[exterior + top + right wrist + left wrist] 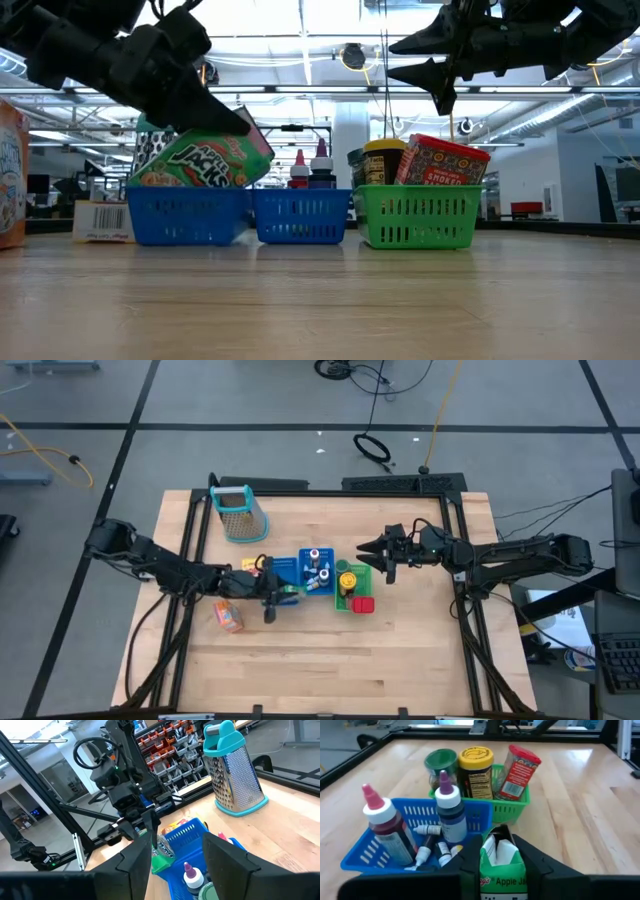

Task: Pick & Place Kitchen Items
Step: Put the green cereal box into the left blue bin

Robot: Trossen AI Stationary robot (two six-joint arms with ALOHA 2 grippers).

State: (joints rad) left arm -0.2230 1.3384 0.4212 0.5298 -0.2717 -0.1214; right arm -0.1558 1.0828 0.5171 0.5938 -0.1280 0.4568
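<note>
My left gripper [270, 597] is shut on a green Apple Jacks box [200, 160] at the left end of the blue trays [190, 215]. The second blue tray [480, 815] holds two dropper bottles [451, 812] and several tiny bottles. Beside it, the green tray [512, 802] holds a yellow-lidded jar [476, 770], a green-lidded jar [441, 765] and a red-lidded seasoning container. An orange packet [228, 617] lies on the table near my left arm. My right gripper [378, 555] hangs open above the green tray and holds nothing. My left gripper pinches the green box by its two opposite sides [492, 870], one finger [470, 865] on each side. It comes from the table's left, slanting a little downward. The box sits tilted; the blue tray's wall hides its lower end [165, 180], so whether it rests there cannot be told.
A metal grater with a teal handle [240, 512] stands at the far left of the table. A pale box with a barcode [100, 220] lies left of the blue trays. Bare wood stretches along the near edge and to the right of the green tray.
</note>
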